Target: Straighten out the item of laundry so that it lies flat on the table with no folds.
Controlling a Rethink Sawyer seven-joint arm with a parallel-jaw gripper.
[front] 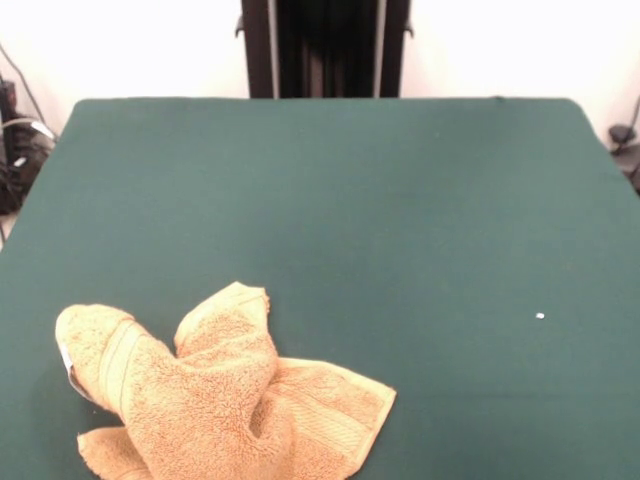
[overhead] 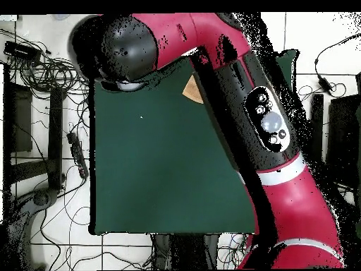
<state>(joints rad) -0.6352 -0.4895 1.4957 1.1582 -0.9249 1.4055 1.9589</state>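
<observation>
The orange-tan terry towel (front: 220, 400) lies crumpled at the near left of the dark green table (front: 350, 200), bunched into several thick folds, with one corner spread flat to the right. A small white tag (front: 68, 365) shows at its left edge. Its lower part runs off the picture's bottom edge. In the overhead view only a small orange corner of the towel (overhead: 190, 89) shows beside the red and black arm (overhead: 282, 162), which covers the right side of the table (overhead: 162, 169). No gripper shows in either view.
The black pedestal (front: 325, 48) stands at the table's far side. A tiny white speck (front: 540, 316) lies on the cloth at the right. Cables and gear lie off the table's left edge (front: 15, 150) and on the floor (overhead: 42, 63).
</observation>
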